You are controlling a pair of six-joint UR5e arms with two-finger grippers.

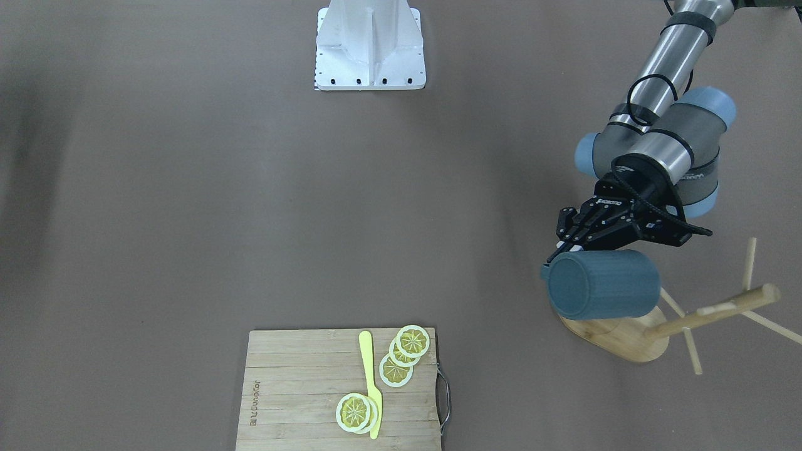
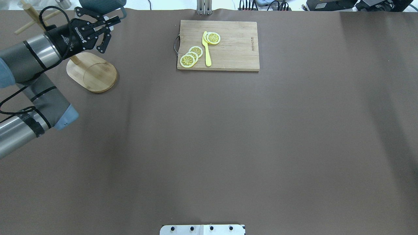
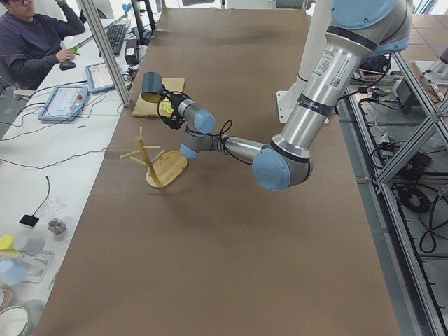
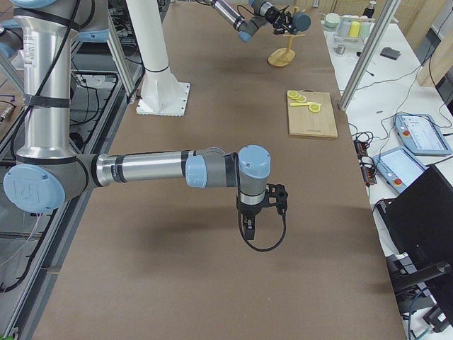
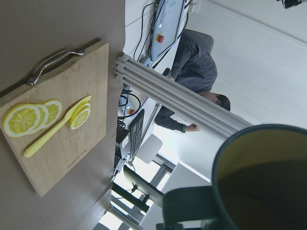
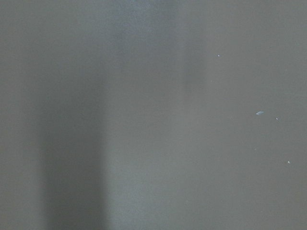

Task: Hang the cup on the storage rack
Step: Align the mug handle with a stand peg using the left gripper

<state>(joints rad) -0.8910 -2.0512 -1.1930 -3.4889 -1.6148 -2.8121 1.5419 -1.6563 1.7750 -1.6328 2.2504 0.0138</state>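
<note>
— What's at the far left corner?
— The left gripper [image 1: 559, 247], clamped on the cup [image 1: 604, 285]. The cup is held on its side in the air near the storage rack [image 1: 630, 341], clear of its pegs.
— Further along the far edge?
— A cutting board [image 2: 233, 49] with lemon slices [image 2: 187, 60] and a yellow knife [image 2: 207, 54].
— And the right end?
— The right gripper [image 4: 260, 207] points down at the bench. It's wide open.
</note>
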